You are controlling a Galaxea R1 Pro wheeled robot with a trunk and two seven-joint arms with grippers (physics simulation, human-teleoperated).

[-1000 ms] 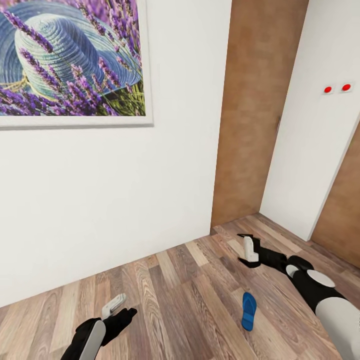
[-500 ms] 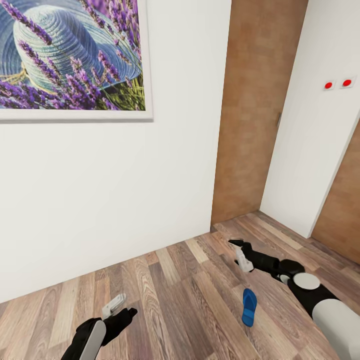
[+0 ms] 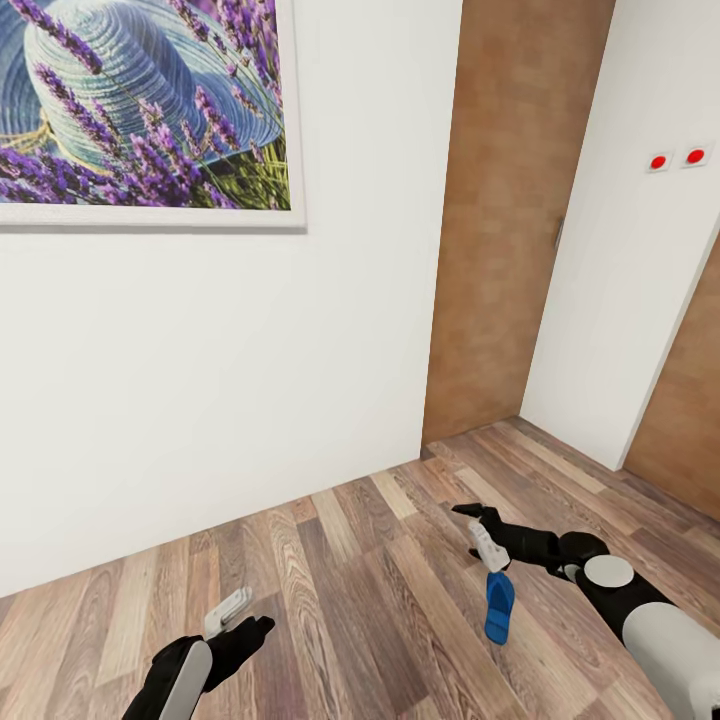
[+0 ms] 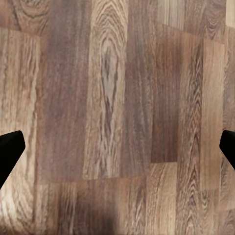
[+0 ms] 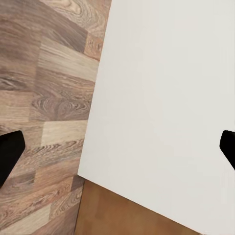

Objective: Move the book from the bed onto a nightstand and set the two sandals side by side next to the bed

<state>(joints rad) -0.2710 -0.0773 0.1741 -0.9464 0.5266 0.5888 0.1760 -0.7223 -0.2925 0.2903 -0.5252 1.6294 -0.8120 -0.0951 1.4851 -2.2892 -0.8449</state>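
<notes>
1 blue sandal (image 3: 498, 606), plank floor (image 3: 350, 590)

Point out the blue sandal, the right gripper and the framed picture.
blue sandal (image 3: 498, 607), head view, middle of its sole.
right gripper (image 3: 482, 541), head view, between its fingers.
framed picture (image 3: 140, 110), head view, the painted hat.

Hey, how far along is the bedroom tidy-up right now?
Nothing looks finished. One blue sandal lies on the wood floor near a white wall, with no bed beside it. In hand: the right gripper is open, empty, just above the sandal's far end; the left gripper is open and idle. Left: both sandals by the bed, the book onto a nightstand.
</notes>
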